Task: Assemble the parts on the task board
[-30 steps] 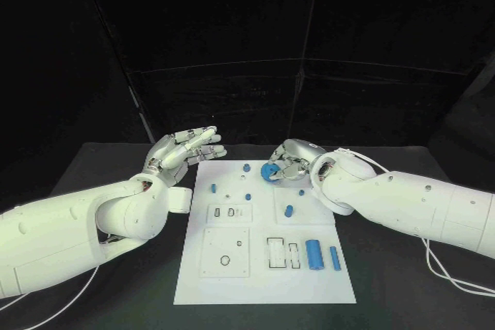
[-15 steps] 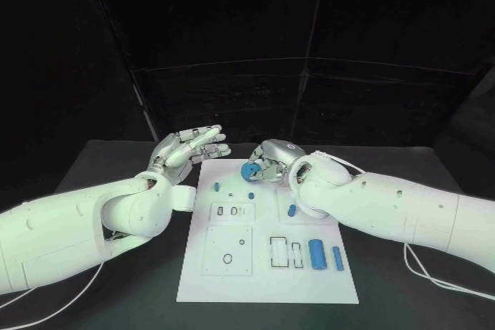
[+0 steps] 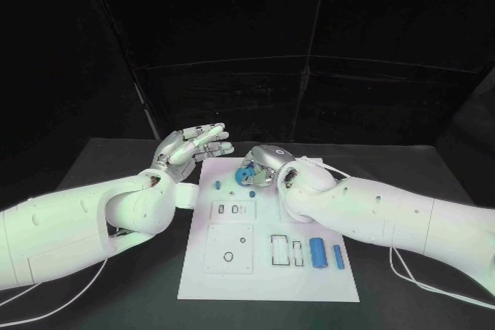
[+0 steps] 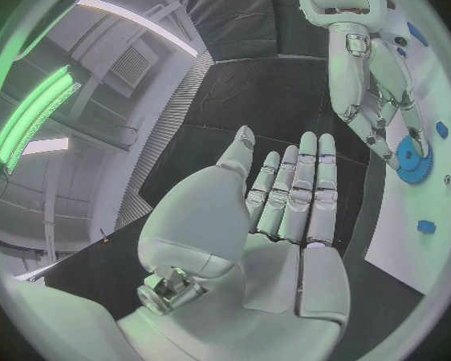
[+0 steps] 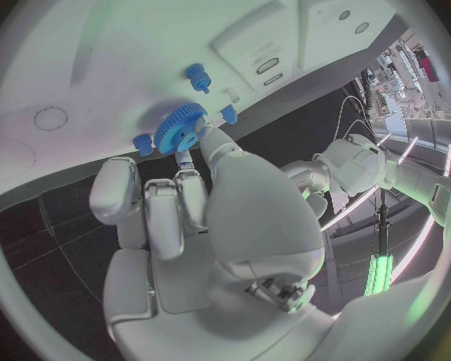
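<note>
Overhead, right robot hand (image 3: 264, 165) pinching gear (image 3: 245, 175)

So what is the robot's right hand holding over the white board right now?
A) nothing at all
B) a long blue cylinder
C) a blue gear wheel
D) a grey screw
C: the right hand pinches a round, toothed blue gear in its fingers above the far end of the task board, while the blue cylinders lie untouched near the board's front.
</note>
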{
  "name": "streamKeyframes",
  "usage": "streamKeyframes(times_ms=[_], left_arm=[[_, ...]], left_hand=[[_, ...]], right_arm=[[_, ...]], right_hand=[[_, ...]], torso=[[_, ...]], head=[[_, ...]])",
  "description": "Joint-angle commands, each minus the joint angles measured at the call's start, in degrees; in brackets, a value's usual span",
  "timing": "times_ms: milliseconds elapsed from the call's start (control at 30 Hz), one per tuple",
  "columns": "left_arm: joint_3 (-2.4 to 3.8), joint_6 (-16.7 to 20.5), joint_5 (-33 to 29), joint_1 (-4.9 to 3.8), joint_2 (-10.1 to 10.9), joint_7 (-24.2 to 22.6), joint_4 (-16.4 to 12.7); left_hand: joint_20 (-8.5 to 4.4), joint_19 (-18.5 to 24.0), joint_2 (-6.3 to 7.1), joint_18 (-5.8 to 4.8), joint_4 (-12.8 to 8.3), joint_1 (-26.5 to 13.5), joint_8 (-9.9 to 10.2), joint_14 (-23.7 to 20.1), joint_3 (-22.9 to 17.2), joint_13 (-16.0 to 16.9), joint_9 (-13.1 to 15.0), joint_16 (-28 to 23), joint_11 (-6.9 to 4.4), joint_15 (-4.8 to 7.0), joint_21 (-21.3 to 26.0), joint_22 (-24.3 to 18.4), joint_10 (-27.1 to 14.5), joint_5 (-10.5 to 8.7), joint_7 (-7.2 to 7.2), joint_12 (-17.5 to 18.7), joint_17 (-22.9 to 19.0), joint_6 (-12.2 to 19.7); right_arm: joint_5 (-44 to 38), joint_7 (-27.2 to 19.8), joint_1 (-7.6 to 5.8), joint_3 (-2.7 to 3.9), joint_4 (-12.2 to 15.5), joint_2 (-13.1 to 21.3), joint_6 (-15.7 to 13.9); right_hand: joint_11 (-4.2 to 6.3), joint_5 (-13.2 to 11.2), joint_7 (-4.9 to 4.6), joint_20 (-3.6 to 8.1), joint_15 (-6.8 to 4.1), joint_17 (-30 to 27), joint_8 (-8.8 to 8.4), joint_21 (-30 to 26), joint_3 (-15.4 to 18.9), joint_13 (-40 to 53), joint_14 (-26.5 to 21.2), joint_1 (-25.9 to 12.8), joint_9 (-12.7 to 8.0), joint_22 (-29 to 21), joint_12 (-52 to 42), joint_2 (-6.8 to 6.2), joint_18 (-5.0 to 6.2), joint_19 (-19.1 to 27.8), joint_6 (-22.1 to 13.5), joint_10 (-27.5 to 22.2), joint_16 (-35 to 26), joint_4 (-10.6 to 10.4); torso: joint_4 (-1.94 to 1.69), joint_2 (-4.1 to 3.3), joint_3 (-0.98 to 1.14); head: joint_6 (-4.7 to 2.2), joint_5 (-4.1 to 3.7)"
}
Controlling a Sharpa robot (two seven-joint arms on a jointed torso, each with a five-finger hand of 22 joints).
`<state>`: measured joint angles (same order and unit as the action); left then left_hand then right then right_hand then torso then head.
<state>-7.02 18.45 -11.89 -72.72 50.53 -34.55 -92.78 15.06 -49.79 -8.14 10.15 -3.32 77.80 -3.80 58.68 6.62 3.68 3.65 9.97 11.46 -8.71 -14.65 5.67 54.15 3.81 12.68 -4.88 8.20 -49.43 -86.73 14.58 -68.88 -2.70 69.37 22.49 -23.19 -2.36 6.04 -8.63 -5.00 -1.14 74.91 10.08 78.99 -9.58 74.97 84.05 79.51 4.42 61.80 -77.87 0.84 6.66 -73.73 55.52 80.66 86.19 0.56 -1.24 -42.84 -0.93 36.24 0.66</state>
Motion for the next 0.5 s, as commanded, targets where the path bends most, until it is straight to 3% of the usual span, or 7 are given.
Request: streamKeyframes(times_ms=[33, 267, 500], left_arm=[[0.05, -0.9, 0.1, -0.11, -0.1, -0.1, 0.0], [0.05, -1.0, 0.1, -0.12, -0.2, 0.0, 0.2], [0.05, -1.1, 0.1, -0.12, -0.3, 0.1, 0.3]], left_hand=[[-0.09, -0.5, -0.41, 0.29, 0.0, -0.1, 0.3, 0.5, -0.3, -0.1, -0.1, -0.4, 0.14, -0.03, 0.2, -0.1, 0.3, -0.01, 1.96, 0.4, 0.1, 0.4], [-0.09, -0.5, -0.41, 0.29, 0.0, -0.1, 0.3, 0.5, -0.3, -0.1, -0.1, -0.4, 0.14, -0.03, 0.2, -0.1, 0.3, -0.01, 1.96, 0.4, 0.1, 0.4], [-0.09, -0.5, -0.41, 0.29, 0.0, -0.1, 0.3, 0.5, -0.3, -0.1, -0.1, -0.4, 0.14, -0.03, 0.2, -0.1, 0.3, -0.01, 1.96, 0.4, 0.1, 0.4]], right_arm=[[-1.7, 3.2, 0.1, -0.06, -0.8, -0.1, -1.2], [-2.0, 4.1, 0.15, -0.06, -1.3, -0.6, -3.0], [-2.1, 4.3, 0.16, -0.06, -1.2, -0.8, -2.6]], right_hand=[[-0.4, 0.3, 0.91, 0.05, -0.21, 4.9, 0.16, 0.3, -0.5, 0.3, 4.0, -0.3, 0.0, 0.0, 0.4, 0.22, -1.14, -0.2, 2.3, 0.0, 0.3, 0.1], [-0.75, 0.4, 0.47, -0.14, 0.06, 5.0, -0.81, 0.3, -0.9, 0.4, 4.0, -0.9, -0.4, 0.0, 0.4, -0.4, -1.15, -0.2, 1.3, 0.0, 0.3, 0.2], [-0.92, 0.2, 0.28, -0.28, 0.21, 5.2, -1.27, 0.3, -1.2, 0.4, 4.0, -1.1, -0.5, 0.0, 0.5, -0.81, -1.15, -0.2, 0.8, -0.1, 0.4, 0.3]], torso=[[0.03, 0.04, 0.04], [0.08, -0.01, 0.06], [0.02, 0.02, 0.04]], head=[[0.04, 0.09], [-0.03, 0.13], [0.15, 0.07]])
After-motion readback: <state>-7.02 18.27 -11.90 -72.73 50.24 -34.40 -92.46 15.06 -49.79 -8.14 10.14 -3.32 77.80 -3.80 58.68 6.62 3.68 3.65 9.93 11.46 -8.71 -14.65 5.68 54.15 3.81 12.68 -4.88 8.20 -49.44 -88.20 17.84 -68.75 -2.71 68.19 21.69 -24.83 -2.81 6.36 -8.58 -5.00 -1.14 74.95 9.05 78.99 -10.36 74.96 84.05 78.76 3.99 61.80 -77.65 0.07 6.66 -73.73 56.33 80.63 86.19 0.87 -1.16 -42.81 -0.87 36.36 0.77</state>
